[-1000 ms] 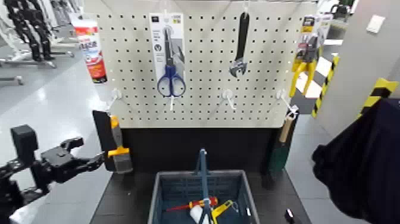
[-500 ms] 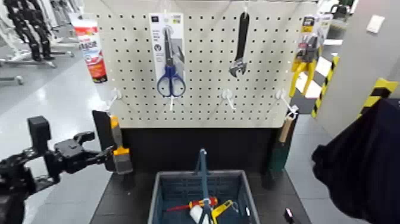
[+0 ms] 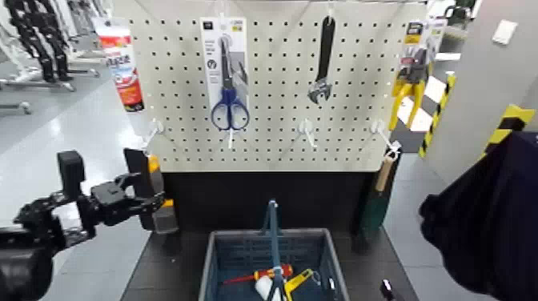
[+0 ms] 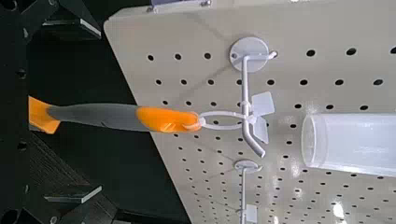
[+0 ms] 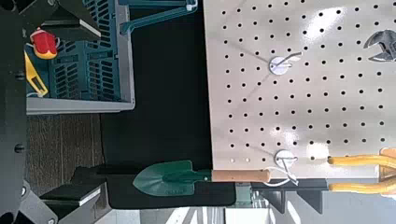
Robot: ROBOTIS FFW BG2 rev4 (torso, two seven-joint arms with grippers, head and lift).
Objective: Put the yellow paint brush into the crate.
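The left gripper (image 3: 147, 190), open near the pegboard (image 3: 272, 88), with the right gripper (image 3: 388, 290) idle beyond the crate (image 3: 210, 268), could snag or drop the yellow brush (image 3: 165, 220), hanging with its handle between those jaws, if it pulls before the hook (image 4: 245, 89) clears the loop (image 4: 222, 114).

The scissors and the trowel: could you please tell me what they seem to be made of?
Scissors: blue handles, probably moulded plastic, evenly coloured; grey blades, likely metal.

Trowel: green blade, perhaps painted metal, though plastic is possible; its tan handle looks like wood, from the natural brown colour.
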